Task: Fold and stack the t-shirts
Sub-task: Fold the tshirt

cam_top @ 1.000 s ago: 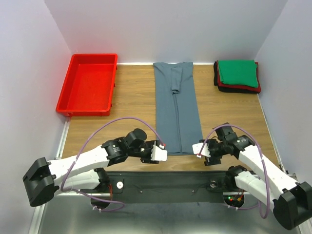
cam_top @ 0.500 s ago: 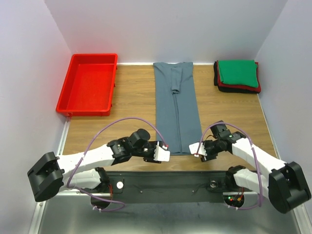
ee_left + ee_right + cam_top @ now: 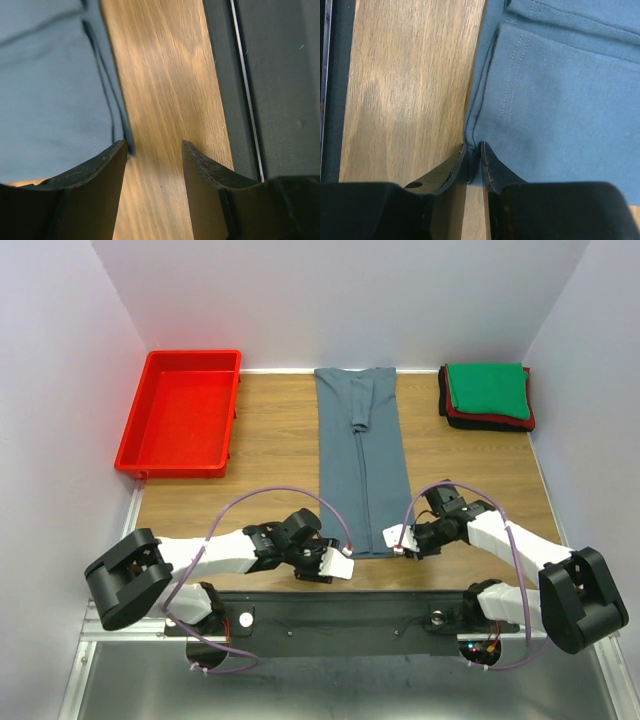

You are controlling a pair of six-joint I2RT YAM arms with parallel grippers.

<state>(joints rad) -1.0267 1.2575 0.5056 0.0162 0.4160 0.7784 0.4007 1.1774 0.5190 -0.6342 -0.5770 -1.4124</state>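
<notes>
I see the blue-grey shirt (image 3: 362, 460) lying as a long folded strip down the middle of the table (image 3: 270, 440). My right gripper (image 3: 472, 150) is pinched narrow on its near right corner. My left gripper (image 3: 154, 150) gapes wide over bare wood, just beside the near left corner.

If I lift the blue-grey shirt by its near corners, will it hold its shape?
Probably not: the blue-grey shirt lies flat in thin folded layers, so it would likely droop between grips. It looks light: its hem fits the narrow pinch of the right tool. Folds may slip apart.
</notes>
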